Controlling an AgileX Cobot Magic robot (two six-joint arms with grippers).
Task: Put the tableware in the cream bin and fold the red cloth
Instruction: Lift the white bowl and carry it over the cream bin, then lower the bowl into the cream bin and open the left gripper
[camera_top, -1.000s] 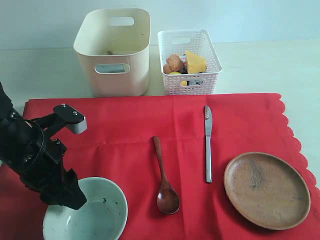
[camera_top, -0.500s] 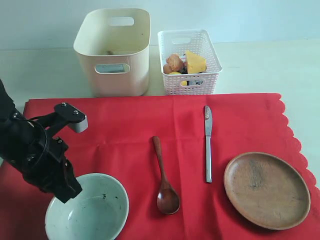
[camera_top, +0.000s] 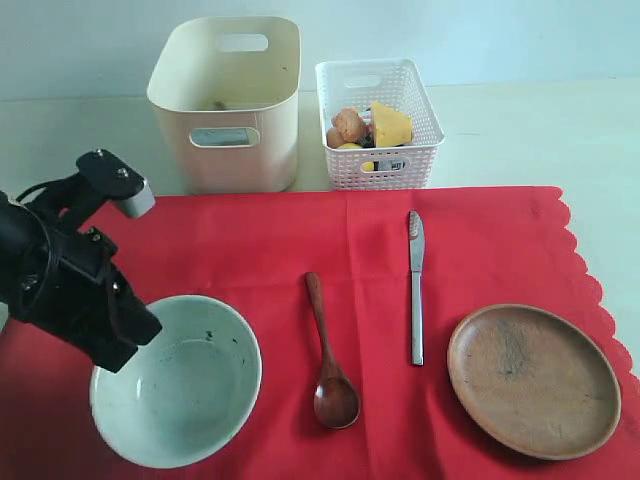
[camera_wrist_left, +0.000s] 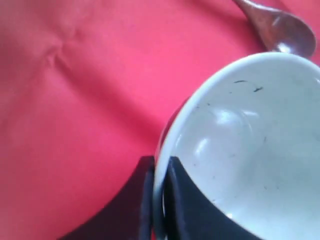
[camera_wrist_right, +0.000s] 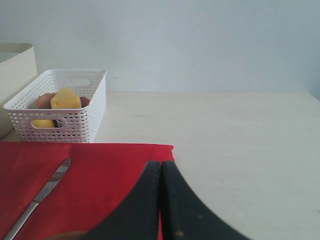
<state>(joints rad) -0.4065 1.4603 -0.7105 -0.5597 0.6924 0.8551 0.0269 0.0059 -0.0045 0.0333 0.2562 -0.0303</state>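
The black left arm (camera_top: 45, 275) reaches in from the left edge of the exterior view. Its wrist angles down toward the middle, and a grey-capped camera bracket (camera_top: 115, 185) sticks up above it. The black left gripper (camera_top: 122, 348) has its two fingers (camera_wrist_left: 145, 200) pinched on the rim of the pale speckled bowl (camera_top: 185, 385), one inside and one outside. The black right gripper (camera_wrist_right: 160, 167) shows only in its own wrist view, pointing roughly level, its fingers pressed together with nothing between them.
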